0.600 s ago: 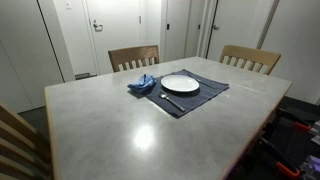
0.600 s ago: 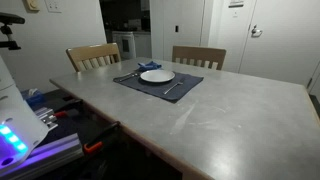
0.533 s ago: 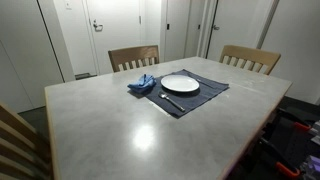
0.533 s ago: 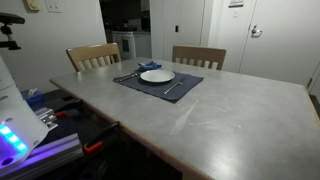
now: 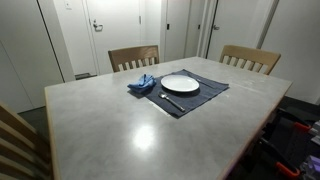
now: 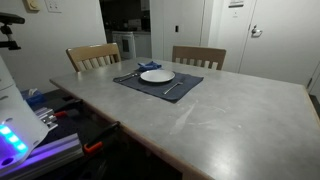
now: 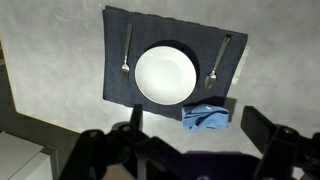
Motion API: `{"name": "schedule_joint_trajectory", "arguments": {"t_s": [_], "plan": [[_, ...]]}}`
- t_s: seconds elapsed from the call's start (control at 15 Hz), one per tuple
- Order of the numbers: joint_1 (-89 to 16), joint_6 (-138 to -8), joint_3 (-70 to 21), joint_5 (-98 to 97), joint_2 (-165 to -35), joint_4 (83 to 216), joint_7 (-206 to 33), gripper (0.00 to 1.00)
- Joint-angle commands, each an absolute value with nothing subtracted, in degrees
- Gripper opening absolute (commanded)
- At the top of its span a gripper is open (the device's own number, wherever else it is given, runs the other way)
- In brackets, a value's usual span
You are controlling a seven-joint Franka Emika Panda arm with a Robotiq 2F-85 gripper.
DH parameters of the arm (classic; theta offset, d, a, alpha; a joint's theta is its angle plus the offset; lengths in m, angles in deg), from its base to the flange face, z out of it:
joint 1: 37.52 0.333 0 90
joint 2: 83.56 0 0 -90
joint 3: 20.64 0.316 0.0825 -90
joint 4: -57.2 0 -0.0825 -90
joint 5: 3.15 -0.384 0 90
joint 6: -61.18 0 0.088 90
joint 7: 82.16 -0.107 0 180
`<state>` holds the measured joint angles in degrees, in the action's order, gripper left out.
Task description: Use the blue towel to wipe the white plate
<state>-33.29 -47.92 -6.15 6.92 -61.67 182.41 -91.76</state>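
A white plate sits on a dark placemat on the grey table, and shows in both exterior views. A crumpled blue towel lies beside the plate at the mat's edge. In the wrist view the plate is seen from high above and the towel lies just below it in the picture. My gripper is open and empty, its two dark fingers framing the towel from well above. The gripper does not show in either exterior view.
A fork and another utensil lie on the placemat on either side of the plate. Two wooden chairs stand at the far side of the table. Doors and walls lie beyond.
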Motion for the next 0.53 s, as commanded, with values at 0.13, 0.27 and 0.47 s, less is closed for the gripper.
{"name": "schedule_joint_trajectory", "arguments": {"t_s": [0.13,0.27,0.47], "plan": [[-32.5,-55.1,-6.9,9.7,-73.6,177.8,-91.9,1.0],[-32.0,-56.3,-6.9,10.2,-77.5,176.2,-92.5,1.0],[-30.8,-58.7,-7.1,9.3,-82.8,174.7,-94.4,1.0]]}}
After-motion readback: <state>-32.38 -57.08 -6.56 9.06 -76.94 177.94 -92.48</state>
